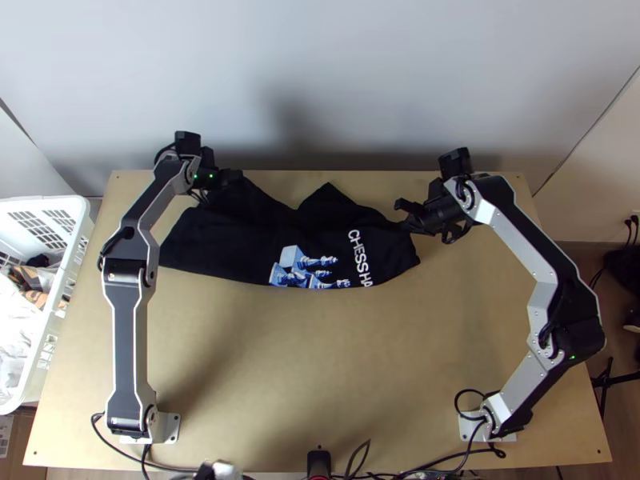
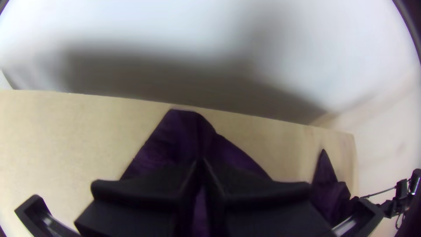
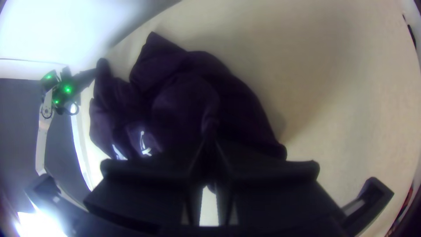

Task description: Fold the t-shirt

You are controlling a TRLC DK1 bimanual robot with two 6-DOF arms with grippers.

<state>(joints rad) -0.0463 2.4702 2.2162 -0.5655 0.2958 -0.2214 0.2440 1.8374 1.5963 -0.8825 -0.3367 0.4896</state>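
Across the worktop (image 1: 320, 384), near its far edge, I see the dark t-shirt (image 1: 232, 240) rumpled, the left gripper (image 2: 201, 164) and right gripper (image 3: 210, 147) each pinching cloth, presumably to straighten it, the top view giving its blue-and-white print (image 1: 301, 267), the right wrist view a pinched crease (image 3: 210, 123).

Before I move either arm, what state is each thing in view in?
Black t-shirt with white lettering and blue-and-white print: rumpled, stretched sideways across the table's far part, print showing.
Left black gripper: shut on the shirt.
Right black gripper: shut on the shirt.
White plastic basket: upright, holding items.
Green lights on the left arm: lit.
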